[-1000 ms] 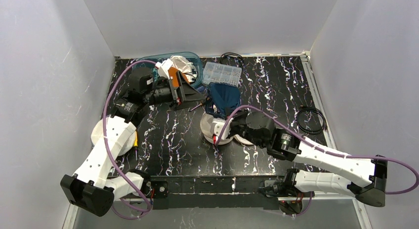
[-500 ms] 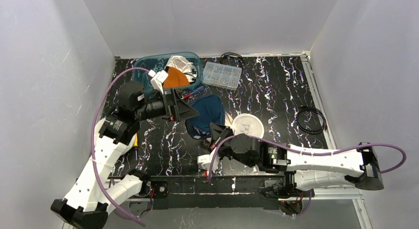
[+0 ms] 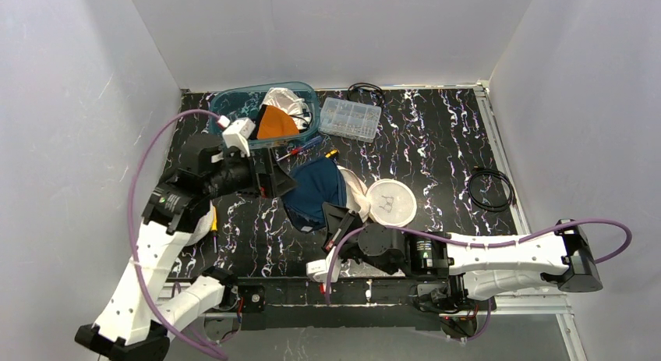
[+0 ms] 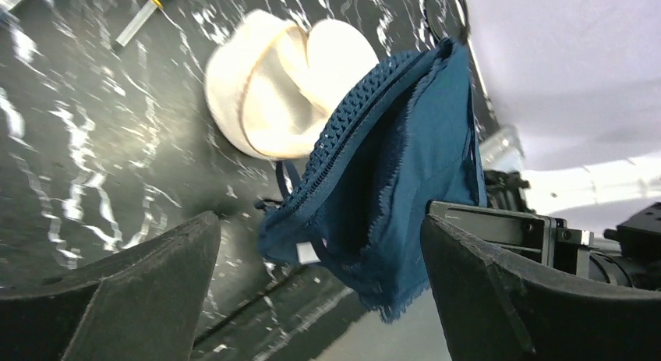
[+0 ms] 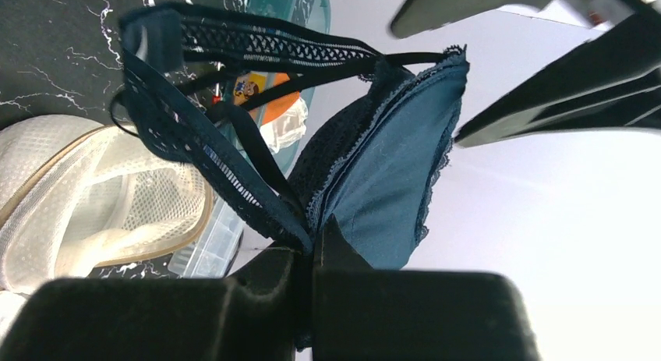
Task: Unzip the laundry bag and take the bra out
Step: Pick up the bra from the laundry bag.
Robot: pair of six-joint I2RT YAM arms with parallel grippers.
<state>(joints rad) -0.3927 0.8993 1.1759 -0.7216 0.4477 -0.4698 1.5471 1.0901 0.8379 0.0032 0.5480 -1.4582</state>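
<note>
The left hand (image 3: 278,176) is spread wide and holds nothing. In its wrist view, the bra (image 3: 316,188) hangs in the gap between its two dark fingers. So the garment lies just to the right of this hand, while the other hand already grips it.

The bra is dark blue, with smooth soft cups edged in a fine fringe of lace and a band of open net. Its long axis slants from the far side of the bench (image 3: 436,143) toward the near edge. It looks limp and likely to swing or fold. Whether its lower end touches the bench I cannot tell.

The right hand (image 3: 334,217) is at the bra's near end, its fingers pressed together on the lace edge where the thin straps meet.

Just right of the bra lies the laundry bag (image 3: 387,203), a white, rounded mesh shell with a tan rim. It is open like a clam and appears to be empty of the bra.
</note>
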